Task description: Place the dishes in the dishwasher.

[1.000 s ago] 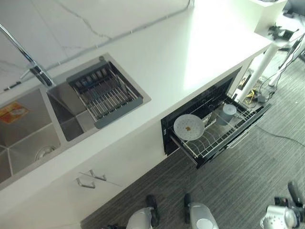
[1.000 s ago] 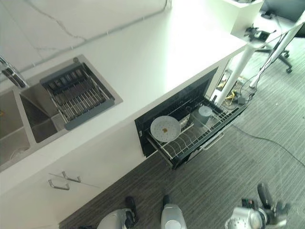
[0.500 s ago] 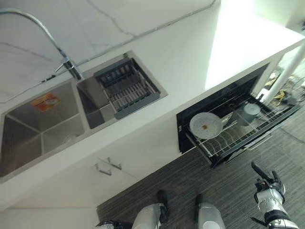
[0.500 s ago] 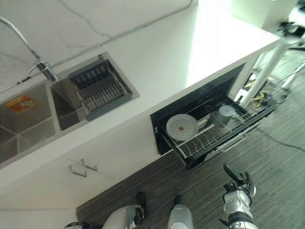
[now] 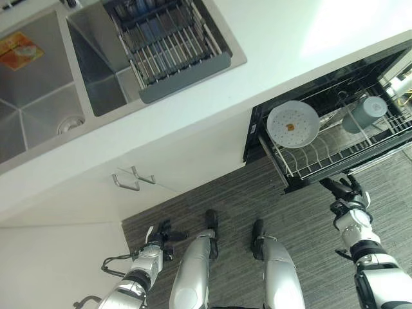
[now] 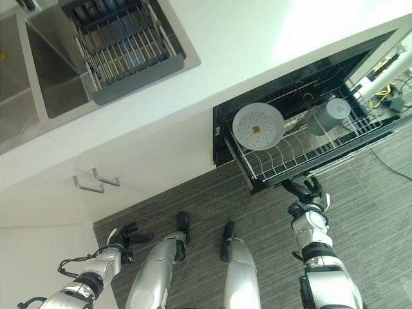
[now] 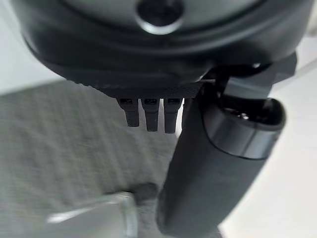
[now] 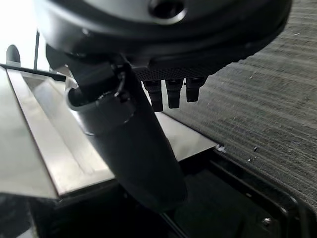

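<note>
My left hand hangs low beside the cabinet front, fingers loose and holding nothing; ahead of its fingertips are only the cabinet handles, and further off the sink with its drying rack set in the counter. I can't make out any dish left in that rack, so I'd judge the loading close to done. Moving right, the dishwasher drawer stands pulled out, and the task's things sit in its wire basket: the plate lying face up on the tines and the grey cup further along, apart from it. My right hand is just short of the drawer's front edge, fingers extended and empty; its wrist view shows the steel front panel right past my thumb. The risk I see is here: if I push the drawer unevenly from one corner, it could jam or jolt, and the plate could slide off the tines against the cup.
</note>
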